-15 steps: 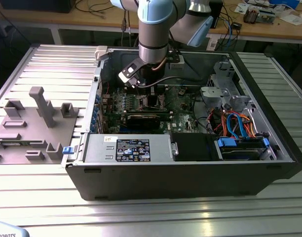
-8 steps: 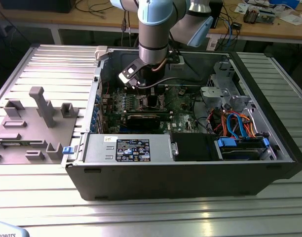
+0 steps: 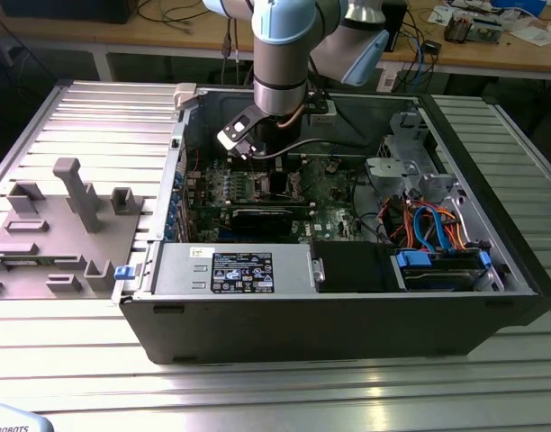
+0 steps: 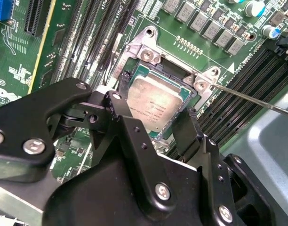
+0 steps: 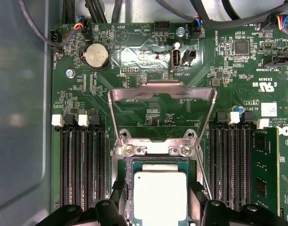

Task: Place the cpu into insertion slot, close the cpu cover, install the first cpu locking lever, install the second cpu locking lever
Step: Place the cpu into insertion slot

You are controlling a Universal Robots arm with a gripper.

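Second wrist view: black fingers (image 4: 186, 136) parted astride the flat silvery square cpu (image 4: 156, 101), gripping nothing.

The ribbed metal bench (image 3: 275, 391) is carrying 2 things: an open computer case (image 3: 347, 324) sitting centrally and a grey fixture tray (image 3: 32, 250) lying at the exterior view's left.

Black gripper (image 4: 151, 112) hung right over the cpu (image 4: 156, 96), which lay flat inside the socket on the green motherboard (image 4: 21, 75). Silvery socket bracket (image 4: 151, 52) with two screws ran along the cpu's edge away from the gripper body, and dark memory slots (image 4: 94, 33) flanked the socket on both sides. A thin metal rod (image 4: 257, 101) stuck out from the bracket's corner across one bank of slots.
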